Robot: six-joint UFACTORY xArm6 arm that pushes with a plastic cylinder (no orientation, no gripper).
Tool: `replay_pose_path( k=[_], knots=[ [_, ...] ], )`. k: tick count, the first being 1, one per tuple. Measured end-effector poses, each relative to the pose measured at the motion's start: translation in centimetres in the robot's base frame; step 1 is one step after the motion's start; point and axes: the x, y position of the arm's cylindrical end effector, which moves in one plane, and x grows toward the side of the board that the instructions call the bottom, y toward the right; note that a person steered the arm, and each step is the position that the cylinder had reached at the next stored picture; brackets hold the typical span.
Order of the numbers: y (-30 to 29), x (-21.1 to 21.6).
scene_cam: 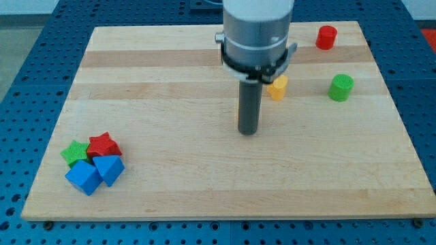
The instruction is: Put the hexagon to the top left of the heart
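Observation:
My tip (248, 131) rests on the board just right of centre. The rod stands in front of the yellow hexagon (239, 113), so only a thin yellow sliver shows at the rod's left edge. The yellow heart (276, 88) lies just right of the rod and a little toward the view's top, partly under the arm's body. The hexagon lies to the lower left of the heart. I cannot tell whether the tip touches the hexagon.
A green cylinder (340, 88) and a red cylinder (326, 37) stand at the right and top right. At the bottom left a green star (74, 152), a red star (103, 144) and two blue blocks (83, 177) (109, 168) cluster together.

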Motion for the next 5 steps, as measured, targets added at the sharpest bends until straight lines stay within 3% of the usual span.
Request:
replay_pose_path(
  k=[3,5],
  knots=[
    [0.3,-11.0],
    [0.3,-15.2]
  ],
)
